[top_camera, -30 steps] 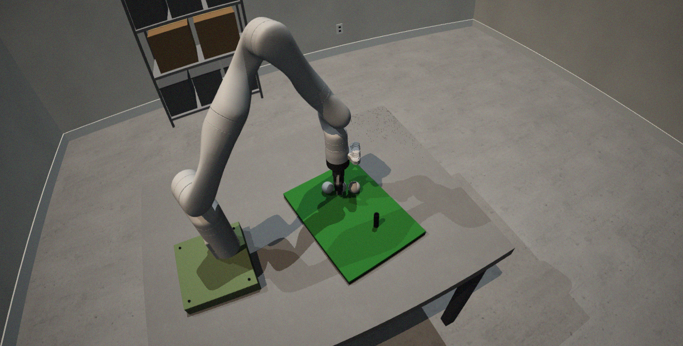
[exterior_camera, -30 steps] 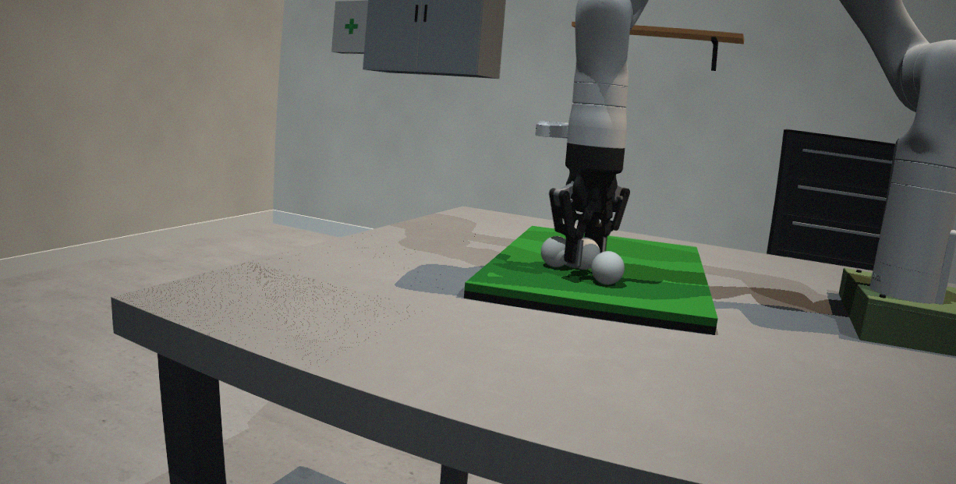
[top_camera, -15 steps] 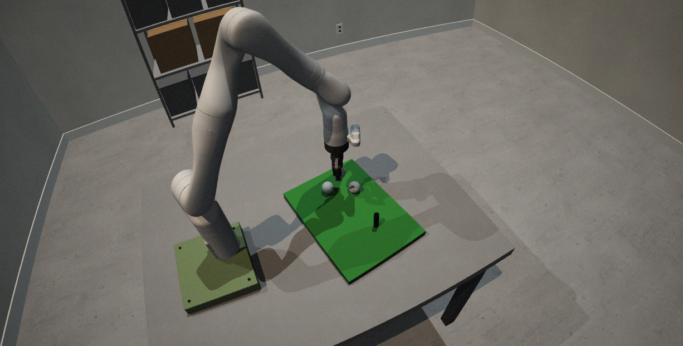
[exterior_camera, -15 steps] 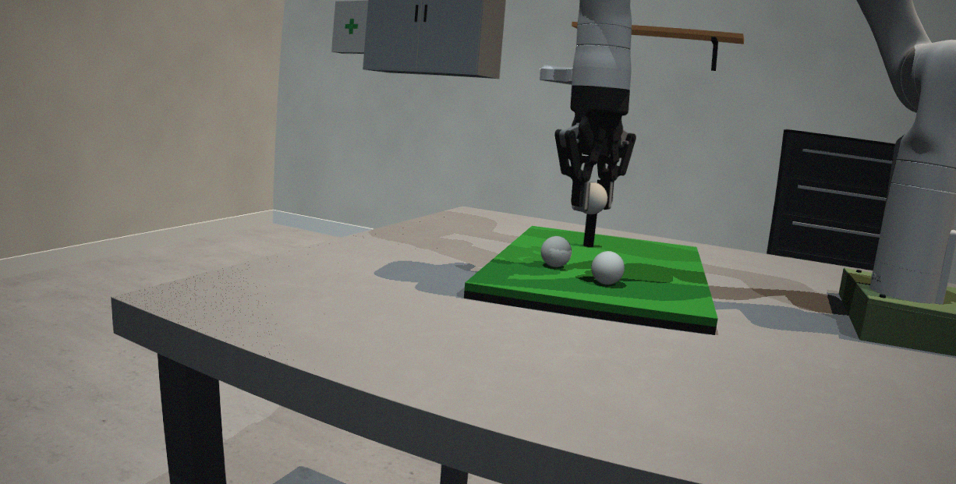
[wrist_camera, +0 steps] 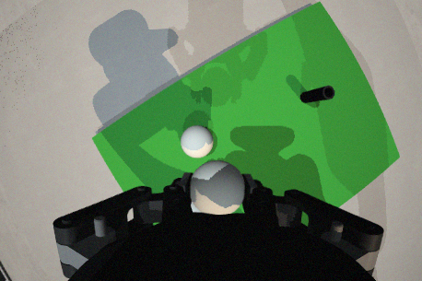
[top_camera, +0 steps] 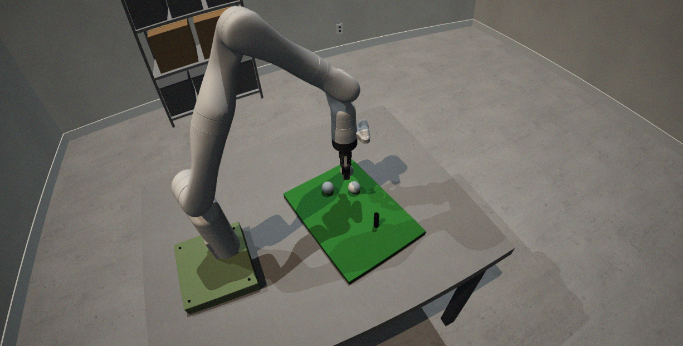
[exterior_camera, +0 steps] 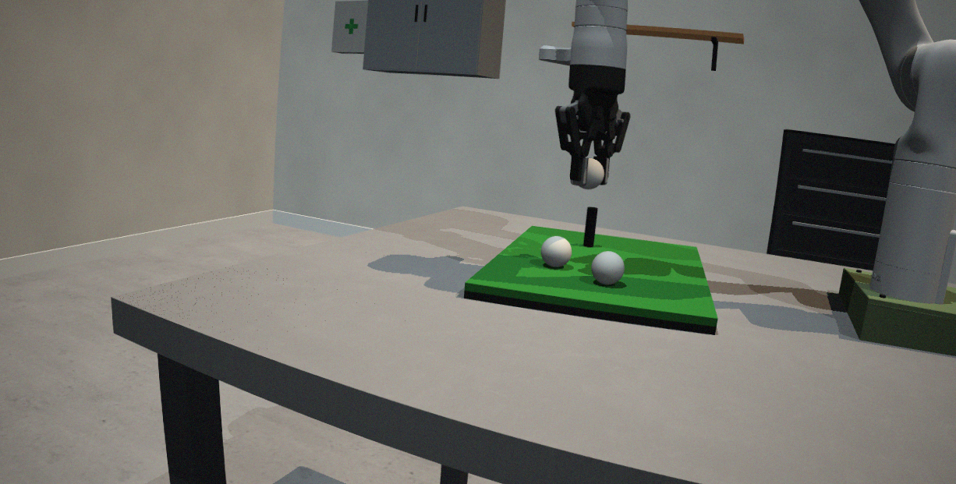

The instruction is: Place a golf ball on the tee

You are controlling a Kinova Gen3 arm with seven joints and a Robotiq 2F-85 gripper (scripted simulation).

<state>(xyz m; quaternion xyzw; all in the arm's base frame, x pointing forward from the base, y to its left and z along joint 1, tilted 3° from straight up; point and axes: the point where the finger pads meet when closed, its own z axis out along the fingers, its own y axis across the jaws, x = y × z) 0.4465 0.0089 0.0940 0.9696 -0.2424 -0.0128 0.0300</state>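
Observation:
My gripper point(exterior_camera: 591, 173) is shut on a white golf ball point(exterior_camera: 593, 171) and holds it well above the green mat point(exterior_camera: 591, 274). The held ball also shows in the wrist view point(wrist_camera: 216, 188), between the black fingers. Two more golf balls lie on the mat, one point(exterior_camera: 555, 251) to the left and one point(exterior_camera: 607, 267) to the right; in the top view they lie at the mat's far end point(top_camera: 327, 188) point(top_camera: 354, 186). The black rubber tee point(top_camera: 376, 220) stands upright on the mat, apart from the balls; it also shows in the wrist view point(wrist_camera: 318, 93).
The mat lies on a grey table point(top_camera: 306, 229). The arm's green base plate point(top_camera: 215, 267) sits at the table's near left. A shelf with boxes point(top_camera: 181, 33) stands behind the arm.

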